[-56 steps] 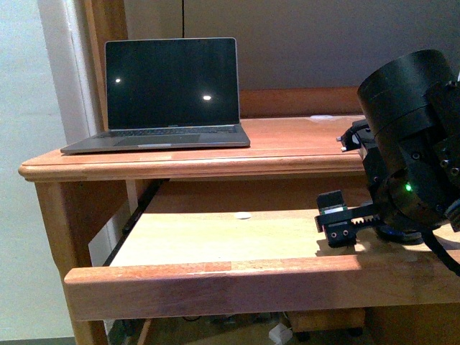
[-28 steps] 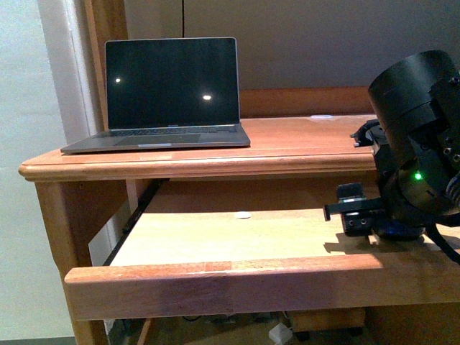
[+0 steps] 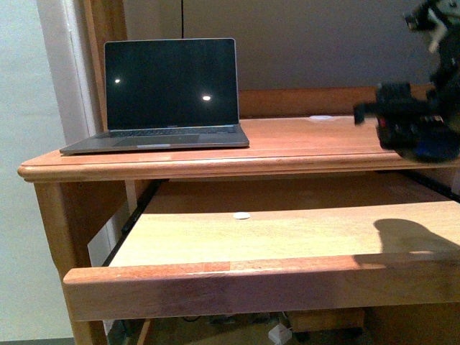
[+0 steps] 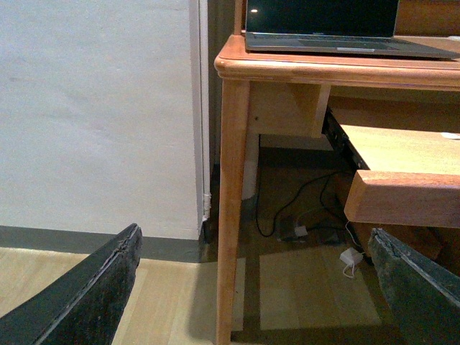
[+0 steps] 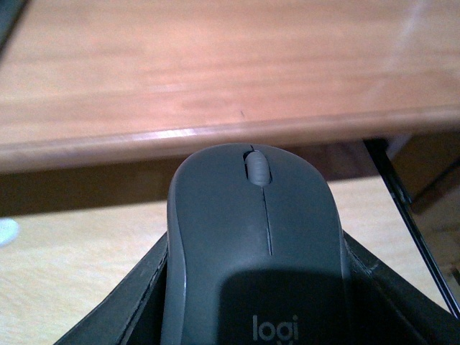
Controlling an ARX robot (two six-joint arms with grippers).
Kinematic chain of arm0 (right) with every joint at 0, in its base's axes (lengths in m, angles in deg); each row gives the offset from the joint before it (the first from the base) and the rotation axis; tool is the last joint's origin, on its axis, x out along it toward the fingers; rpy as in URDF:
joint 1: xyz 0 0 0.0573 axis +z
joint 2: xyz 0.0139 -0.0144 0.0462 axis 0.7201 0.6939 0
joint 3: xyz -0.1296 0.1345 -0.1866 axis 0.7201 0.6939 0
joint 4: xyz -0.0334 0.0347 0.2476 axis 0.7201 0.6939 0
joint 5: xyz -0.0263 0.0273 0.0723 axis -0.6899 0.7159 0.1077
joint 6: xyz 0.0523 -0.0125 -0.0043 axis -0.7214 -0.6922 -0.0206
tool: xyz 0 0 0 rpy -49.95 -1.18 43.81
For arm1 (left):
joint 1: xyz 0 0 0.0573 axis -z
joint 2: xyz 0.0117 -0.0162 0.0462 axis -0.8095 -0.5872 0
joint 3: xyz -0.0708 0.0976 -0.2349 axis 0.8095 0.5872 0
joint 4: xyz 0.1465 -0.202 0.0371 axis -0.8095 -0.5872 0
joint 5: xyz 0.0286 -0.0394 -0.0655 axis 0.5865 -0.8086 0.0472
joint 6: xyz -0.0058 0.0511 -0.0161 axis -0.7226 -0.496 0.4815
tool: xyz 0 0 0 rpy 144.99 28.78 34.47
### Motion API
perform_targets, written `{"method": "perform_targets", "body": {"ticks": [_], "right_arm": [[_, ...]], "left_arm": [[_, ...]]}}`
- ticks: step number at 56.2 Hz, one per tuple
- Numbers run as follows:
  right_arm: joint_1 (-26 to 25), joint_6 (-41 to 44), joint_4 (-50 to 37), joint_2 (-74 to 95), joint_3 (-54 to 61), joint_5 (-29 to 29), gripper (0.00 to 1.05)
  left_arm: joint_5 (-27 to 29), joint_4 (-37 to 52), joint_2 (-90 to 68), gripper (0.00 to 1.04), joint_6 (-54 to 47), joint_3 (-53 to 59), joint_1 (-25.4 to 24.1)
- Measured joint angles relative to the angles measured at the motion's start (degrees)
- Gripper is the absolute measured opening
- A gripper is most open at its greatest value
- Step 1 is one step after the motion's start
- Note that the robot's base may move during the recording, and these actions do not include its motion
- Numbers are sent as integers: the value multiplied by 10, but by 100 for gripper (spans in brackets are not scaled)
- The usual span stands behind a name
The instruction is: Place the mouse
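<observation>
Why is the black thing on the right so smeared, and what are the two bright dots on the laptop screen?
Front view: the right gripper is smeared, likely motion blur; the dots on the laptop look like reflected lights. Right wrist view: the mouse is sharp, the desk top behind it soft.

The light was warm and dim; two glare spots sat on the laptop screen (image 3: 206, 97). Motion blur smeared the right end effector (image 3: 406, 123), whose soft shadow fell on the shelf (image 3: 251, 233). The mouse (image 5: 255, 244) looked sharp.
</observation>
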State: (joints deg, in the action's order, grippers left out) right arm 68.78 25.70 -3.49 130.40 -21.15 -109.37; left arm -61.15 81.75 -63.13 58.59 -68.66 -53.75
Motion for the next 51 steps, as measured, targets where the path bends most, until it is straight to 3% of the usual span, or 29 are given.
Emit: {"method": "perform_targets", "body": {"ticks": [18, 33, 51], "right_arm": [[61, -14, 34, 129, -206, -36, 56], [80, -11, 80, 274, -376, -102, 56], [99, -9, 99, 395, -501, -128, 56]], "left_arm": [[0, 0, 0, 97, 0, 0, 0], [0, 0, 0, 97, 0, 0, 0], [0, 0, 0, 97, 0, 0, 0]]}}
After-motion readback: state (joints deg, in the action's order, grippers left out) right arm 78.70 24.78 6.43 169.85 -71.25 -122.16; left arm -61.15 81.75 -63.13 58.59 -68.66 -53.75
